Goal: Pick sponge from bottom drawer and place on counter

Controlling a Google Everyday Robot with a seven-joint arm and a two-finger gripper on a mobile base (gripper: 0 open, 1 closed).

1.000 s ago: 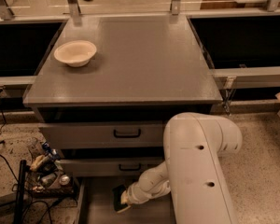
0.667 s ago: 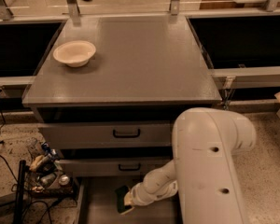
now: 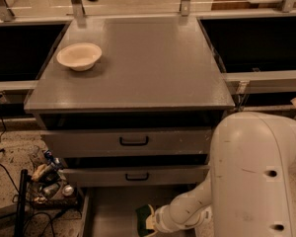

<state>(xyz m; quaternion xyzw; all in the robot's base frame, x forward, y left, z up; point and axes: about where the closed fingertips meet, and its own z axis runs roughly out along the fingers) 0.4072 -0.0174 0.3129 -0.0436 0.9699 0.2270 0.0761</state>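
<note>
The gripper (image 3: 151,224) sits low in the open bottom drawer (image 3: 108,212), right of centre, fingers seemingly clamped on the dark green sponge (image 3: 143,215). A cream bowl (image 3: 79,56) rests far left on the counter (image 3: 153,68).

No text, label, brand, number or sign can be read in the camera view. The counter (image 3: 153,68), the cream bowl (image 3: 79,56) standing on it and the two grey drawer fronts (image 3: 89,142) show plain surfaces with no legible lettering. The white arm (image 3: 251,177) carries only small dark dots, not characters. The gripper (image 3: 152,222) is low at the bottom edge of the view, over the bottom drawer (image 3: 113,206) and right at the sponge (image 3: 144,213); nothing can be read on any of these either
</note>
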